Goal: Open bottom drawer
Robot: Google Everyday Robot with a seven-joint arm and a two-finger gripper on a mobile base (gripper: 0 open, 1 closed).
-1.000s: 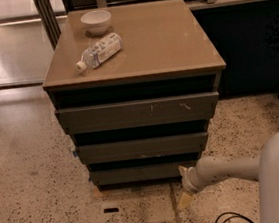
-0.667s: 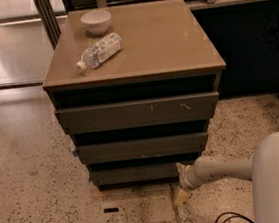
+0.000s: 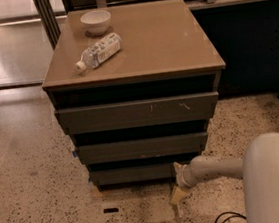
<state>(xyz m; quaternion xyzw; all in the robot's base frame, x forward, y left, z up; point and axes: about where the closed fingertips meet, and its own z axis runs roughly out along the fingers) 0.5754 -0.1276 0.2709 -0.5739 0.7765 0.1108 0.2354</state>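
Camera view. Bottom drawer [image 3: 134,174] located lowest of three in the cabinet [image 3: 161,40], set back beneath the middle drawer [image 3: 142,148]. Gripper [image 3: 177,183] positioned low, just beside the right end of that drawer's front and close above the floor [image 3: 33,196]; contact not confirmable, gripper open, holding nothing.

Against one second ago: gripper and arm [image 3: 214,168] shifted slightly left toward the drawer's end. Bottom drawer front in the same place; bowl [image 3: 96,22] and bottle [image 3: 98,51] unmoved.

Materials: flat, handleless, dark grey-brown fronts, with white scratches on the top drawer [image 3: 137,113]. Smooth, glossy tan cabinet top. Round white bowl. Clear bottle lying on its side, white-capped. Speckled stone floor. Smooth, rounded white arm casing.
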